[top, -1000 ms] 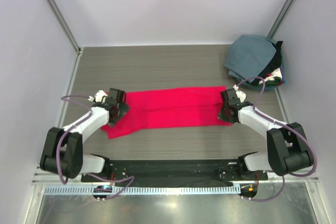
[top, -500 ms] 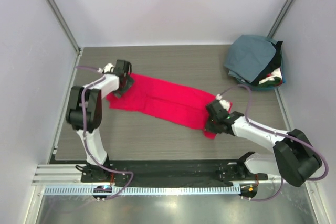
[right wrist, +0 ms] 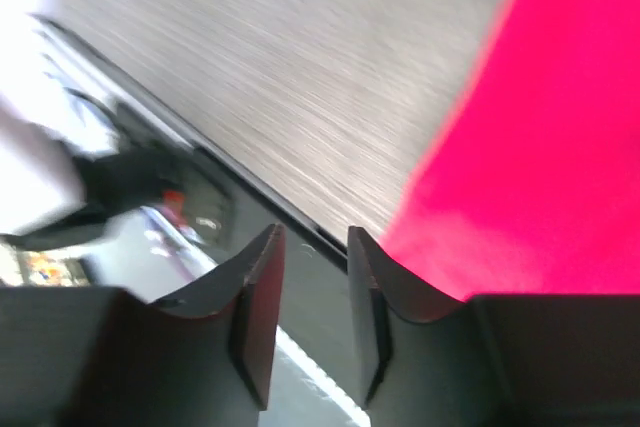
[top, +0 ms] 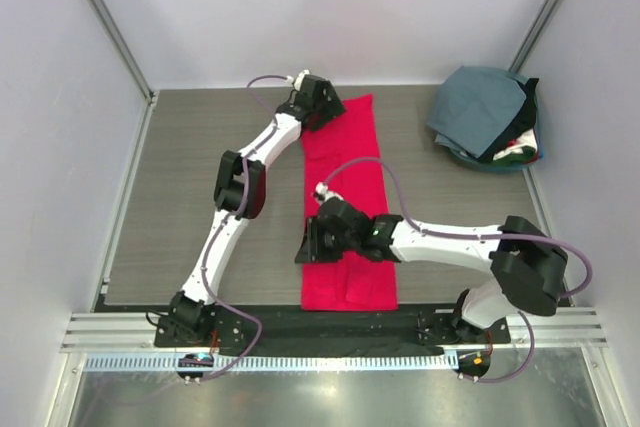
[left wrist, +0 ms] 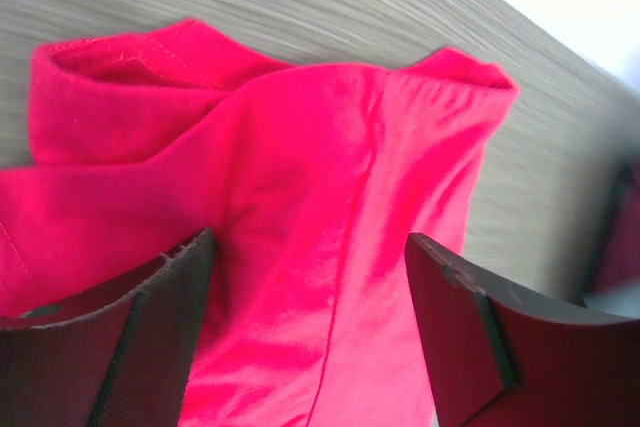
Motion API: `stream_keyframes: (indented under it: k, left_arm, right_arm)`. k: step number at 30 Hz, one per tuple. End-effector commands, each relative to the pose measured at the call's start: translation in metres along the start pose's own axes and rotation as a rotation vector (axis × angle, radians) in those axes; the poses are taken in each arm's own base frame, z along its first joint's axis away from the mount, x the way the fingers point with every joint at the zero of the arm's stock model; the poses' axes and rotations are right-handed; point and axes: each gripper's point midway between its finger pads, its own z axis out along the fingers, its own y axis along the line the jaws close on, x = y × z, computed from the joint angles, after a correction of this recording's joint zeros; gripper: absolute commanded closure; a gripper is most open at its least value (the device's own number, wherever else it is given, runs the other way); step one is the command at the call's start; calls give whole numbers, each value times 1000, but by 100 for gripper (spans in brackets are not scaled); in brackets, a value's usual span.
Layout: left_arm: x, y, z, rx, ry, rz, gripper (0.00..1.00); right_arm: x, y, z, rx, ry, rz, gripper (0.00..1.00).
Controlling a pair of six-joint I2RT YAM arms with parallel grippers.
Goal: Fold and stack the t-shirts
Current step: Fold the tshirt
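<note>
Red t-shirt [top: 345,137] flat on table [top: 180,177] — left gripper [left wrist: 310,242] spread wide over far end, right gripper [right wrist: 313,237] barely parted, empty.

The grey-blue shirt [top: 478,107] hides most of the pile [top: 515,150] beneath.

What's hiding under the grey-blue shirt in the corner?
Beneath the grey-blue shirt, dark cloth and white cloth poke out. The shirt covers the rest, so how many lie there cannot be told.

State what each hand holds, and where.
Nothing is held. The left hand stands open over the red t-shirt; the right hand, beside its edge, grips no cloth.
</note>
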Motion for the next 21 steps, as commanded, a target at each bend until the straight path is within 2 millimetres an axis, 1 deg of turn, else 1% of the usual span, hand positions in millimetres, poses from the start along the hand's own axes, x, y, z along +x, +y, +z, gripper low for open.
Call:
stream_keyframes:
  k: [1, 2, 3, 4, 5, 6, 7, 8, 9, 10, 11, 12, 14, 15, 16, 17, 18, 19, 20, 21]
  left_arm:
    - [-13, 3, -12, 51, 64, 44, 19]
    - [-24, -2, -22, 68, 48, 57, 18]
    - [-20, 12, -22, 64, 35, 60, 16]
    - [-52, -22, -60, 137, -45, 71, 15]
    - [-58, -28, -71, 164, -76, 89, 13]
    - [-57, -28, -80, 174, -96, 123, 9]
    - [-63, -33, -93, 179, -113, 146, 7]
    - [-78, -53, -123, 224, -145, 171, 6]
    - [-73, -48, -131, 218, -135, 212, 5]
    - [-73, -47, -141, 218, -136, 220, 4]
    - [-74, -46, -164, 218, -144, 223, 2]
    - [-74, -43, -173, 216, -150, 231, 0]
    - [-76, -40, -190, 214, -183, 235, 0]
    - [-73, -35, -202, 210, -185, 239, 0]
    - [-68, -33, -206, 216, -170, 261, 0]
    - [-59, -27, -212, 214, -145, 263, 0]
    - [-51, -23, -213, 216, -123, 262, 0]
    - [-41, -19, -213, 223, -89, 246, 0]
    - [-30, -9, -208, 206, -58, 235, 1]
    - [-23, -2, -204, 196, -34, 228, 3]
  right_arm:
    - [-64, 31, -39, -88, -143, -46, 61]
    - [-76, 26, -48, -87, -164, -56, 60]
    - [-84, 12, -54, -66, -170, -36, 60]
    - [-107, -9, -62, -39, -220, 1, 60]
    - [-119, -17, -76, -39, -265, 8, 60]
    - [-125, -31, -81, -18, -286, 0, 59]
    - [-133, -39, -88, -8, -317, -7, 58]
    - [-150, -54, -100, 26, -378, 12, 54]
    - [-155, -64, -104, 52, -394, -5, 49]
    - [-161, -71, -108, 66, -412, -5, 48]
    - [-171, -84, -113, 91, -436, 14, 46]
    - [-176, -93, -111, 110, -434, 2, 49]
    - [-185, -107, -108, 135, -426, 17, 52]
    - [-196, -120, -104, 150, -419, 41, 52]
    - [-201, -130, -101, 172, -414, 46, 52]
    - [-217, -141, -107, 195, -444, 66, 51]
    - [-221, -155, -98, 222, -432, 88, 51]
    - [-228, -163, -96, 233, -438, 95, 51]
    - [-234, -170, -94, 241, -441, 104, 50]
    - [-250, -176, -95, 245, -466, 109, 50]
